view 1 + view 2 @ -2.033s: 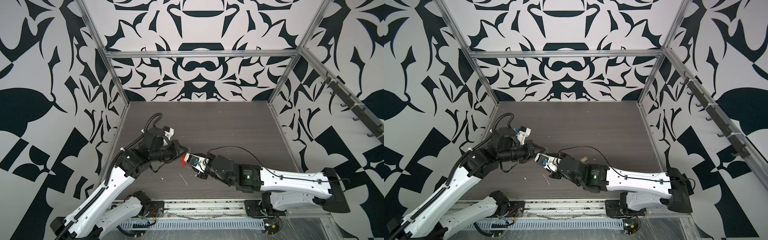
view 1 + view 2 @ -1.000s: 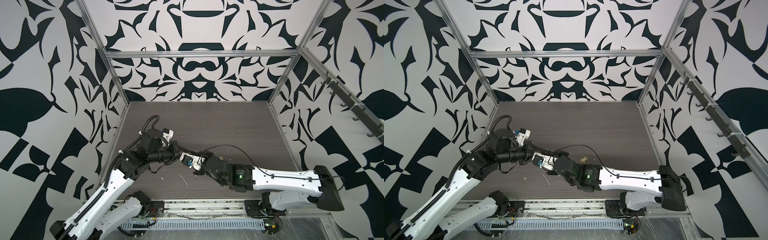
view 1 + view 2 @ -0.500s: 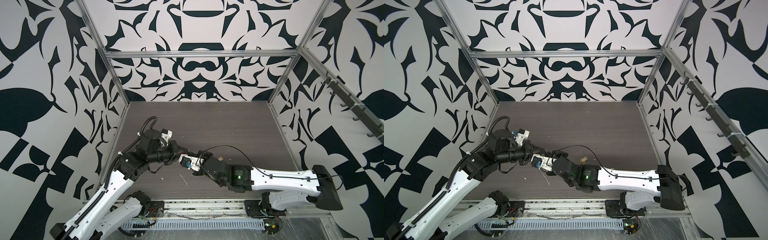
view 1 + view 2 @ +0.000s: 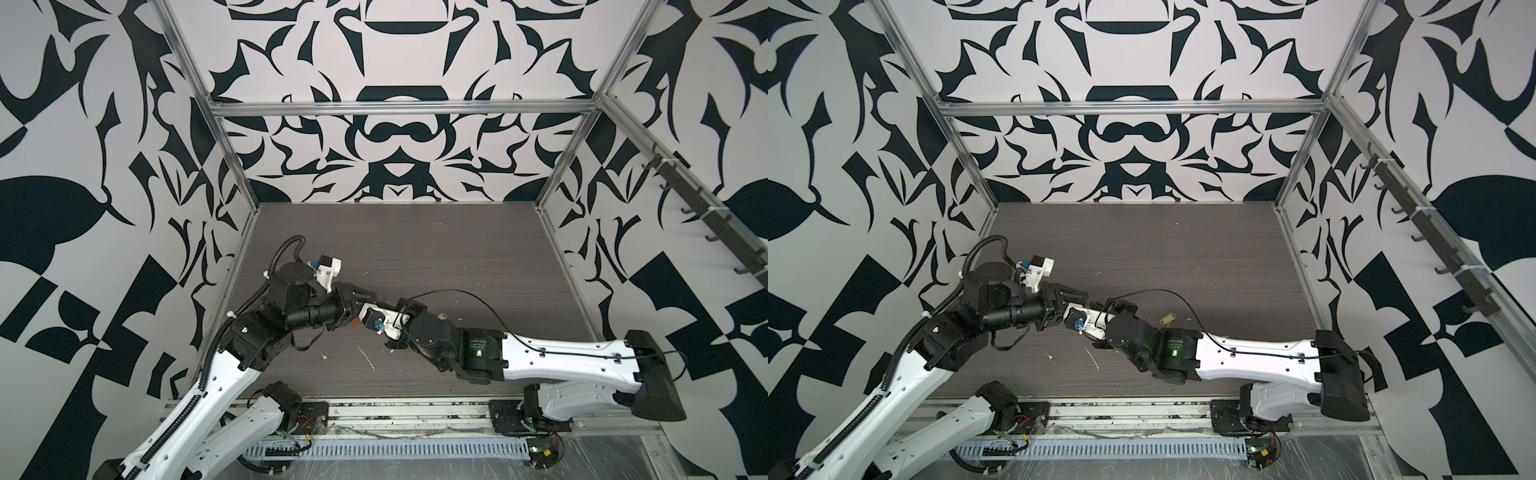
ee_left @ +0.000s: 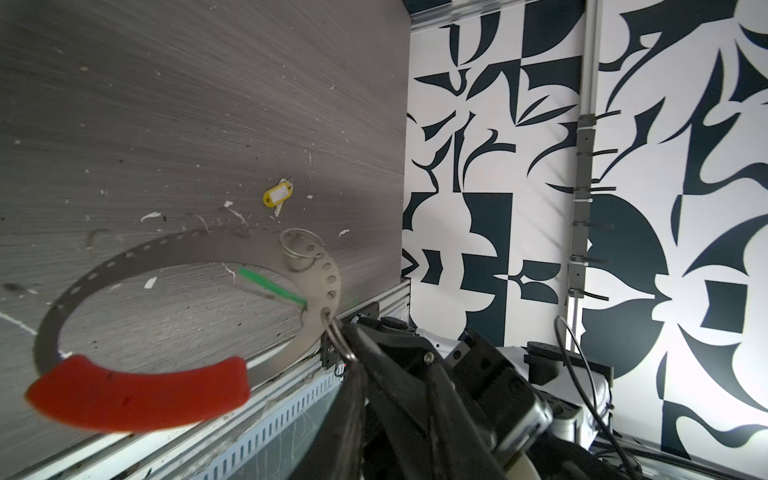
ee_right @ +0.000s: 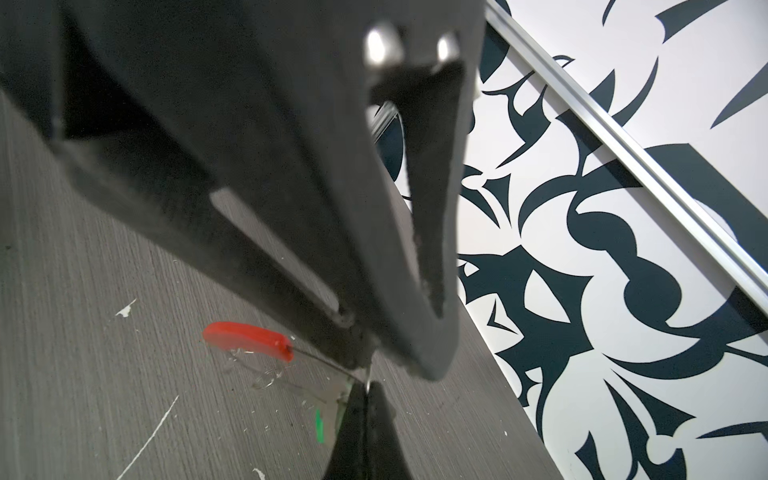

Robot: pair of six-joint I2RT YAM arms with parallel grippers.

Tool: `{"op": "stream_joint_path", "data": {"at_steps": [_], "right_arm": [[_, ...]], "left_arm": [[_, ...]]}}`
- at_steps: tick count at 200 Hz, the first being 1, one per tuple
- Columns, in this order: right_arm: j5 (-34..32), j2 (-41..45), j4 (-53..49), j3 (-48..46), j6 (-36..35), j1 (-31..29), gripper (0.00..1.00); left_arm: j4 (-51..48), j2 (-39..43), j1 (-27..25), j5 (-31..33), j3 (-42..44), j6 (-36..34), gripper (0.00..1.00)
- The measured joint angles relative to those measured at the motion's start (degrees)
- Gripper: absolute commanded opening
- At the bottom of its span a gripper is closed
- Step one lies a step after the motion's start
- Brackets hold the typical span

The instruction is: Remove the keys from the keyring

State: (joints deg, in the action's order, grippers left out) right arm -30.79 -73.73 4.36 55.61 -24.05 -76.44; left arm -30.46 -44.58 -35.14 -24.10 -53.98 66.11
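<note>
The keyring (image 5: 124, 257), a silver hoop with a perforated arc and a red sleeve (image 5: 137, 395), hangs above the table between both grippers. The green key (image 5: 270, 286) dangles edge-on from the arc's end by a small silver loop (image 5: 338, 338). My right gripper (image 6: 366, 388) is shut on that loop, with the green key (image 6: 319, 424) just beside its tips. My left gripper (image 6: 395, 365) faces it with its jaws slightly parted and no part of the keyring between them. The yellow key (image 5: 277, 195) lies loose on the table (image 4: 1183, 249) behind the right arm.
A second small silver ring (image 5: 299, 249) hangs on the perforated arc. White scraps and scratches (image 4: 368, 359) dot the dark table. Patterned walls enclose the left, back and right, and a metal rail (image 4: 374, 419) runs along the front edge. A hook rack (image 4: 706, 216) lines the right wall.
Both arms have shifted only slightly left with the keyring between them. The right gripper has closed on the small loop. The left gripper's jaws, shut before, have parted.
</note>
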Motion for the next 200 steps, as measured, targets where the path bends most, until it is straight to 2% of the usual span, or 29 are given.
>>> {"op": "stream_joint_path", "data": {"at_steps": [23, 43, 65, 94, 133, 165, 200], "right_arm": [[2.21, 2.29, -0.63, -0.66, 2.29, 1.53, 0.0], [7.61, 5.14, -2.32, -0.83, 6.25, 5.25, 0.0], [17.38, 8.24, -4.46, -0.83, 11.76, 11.56, 0.0], [34.27, 10.73, -7.56, -0.81, 19.5, 21.31, 0.0], [54.69, 10.6, -11.61, -0.39, 27.23, 30.86, 0.0], [66.75, 9.2, -14.45, 1.38, 30.12, 32.0, 0.0], [74.69, 9.05, -15.85, 1.46, 31.67, 32.0, 0.0]], "left_arm": [[0.26, 0.44, 0.07, 1.6, -0.22, -3.13, 0.33], [0.9, 1.49, 0.11, 3.74, -0.28, -7.93, 0.33], [3.26, 4.11, 0.15, 5.97, 0.35, -13.38, 0.34], [9.92, 8.98, 0.15, 6.49, 5.03, -19.69, 0.36], [19.78, 10.91, 0.15, 2.67, 11.93, -25.11, 0.38], [27.76, 8.0, 0.15, -2.67, 13.77, -26.97, 0.36], [34.21, 4.09, 0.15, -8.96, 14.19, -27.28, 0.34]]}}
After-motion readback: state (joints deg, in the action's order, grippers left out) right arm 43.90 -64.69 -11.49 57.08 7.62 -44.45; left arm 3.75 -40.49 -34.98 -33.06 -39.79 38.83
